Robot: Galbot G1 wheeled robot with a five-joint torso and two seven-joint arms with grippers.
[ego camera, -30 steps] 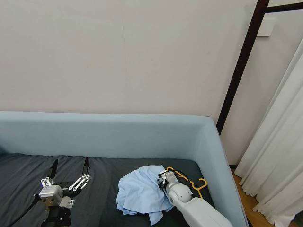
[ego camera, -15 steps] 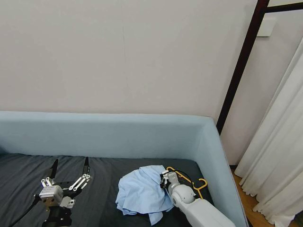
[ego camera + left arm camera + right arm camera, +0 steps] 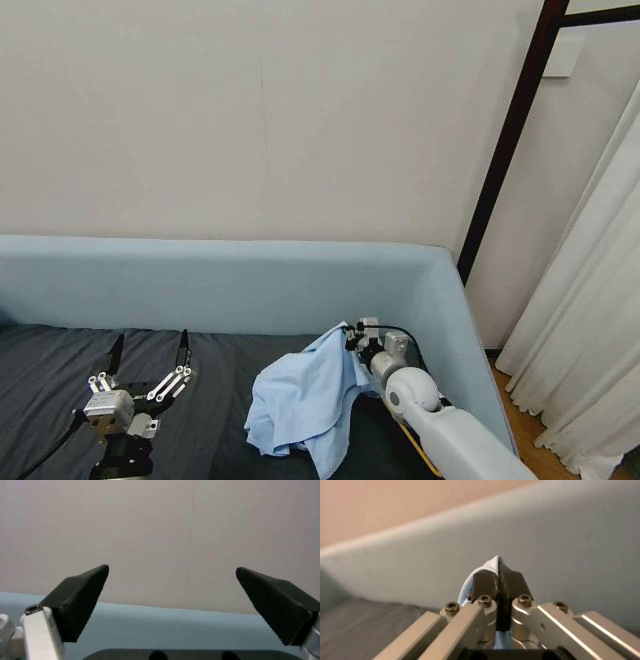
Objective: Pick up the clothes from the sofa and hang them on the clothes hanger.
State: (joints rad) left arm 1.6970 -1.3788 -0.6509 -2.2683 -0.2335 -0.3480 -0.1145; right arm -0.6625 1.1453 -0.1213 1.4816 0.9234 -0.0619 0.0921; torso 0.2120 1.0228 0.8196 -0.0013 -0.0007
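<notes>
The light blue garment (image 3: 300, 400) sits toward the right end of the sofa (image 3: 452, 330). Its top edge is held up off the seat while the rest hangs down and pools on the dark grey seat cushion (image 3: 60, 360). My right gripper (image 3: 352, 338) has that top edge, close in front of the pale blue backrest (image 3: 220, 285). In the right wrist view the jaws are pressed fully together, and a fold of blue cloth pokes out between the pads (image 3: 485, 585). I read that as a firm pinch on the fabric and nothing else. The cloth drapes from the pinch point down and to the robot's left, with loose folds lying on the cushion below.

Under the right forearm I can make out a thin strip of a yellow hanger (image 3: 425, 455) lying on the seat. Most of it is covered by the arm.

My left gripper (image 3: 150, 345) is well apart from the garment, above the left part of the cushion and pointing up toward the backrest. Its black fingers (image 3: 80, 596) are spread wide with nothing between them.

Behind the sofa is a plain pale wall (image 3: 250, 120). Off its right end a dark pole (image 3: 505, 150) slants upward, and a white curtain (image 3: 590, 330) hangs beyond it.
</notes>
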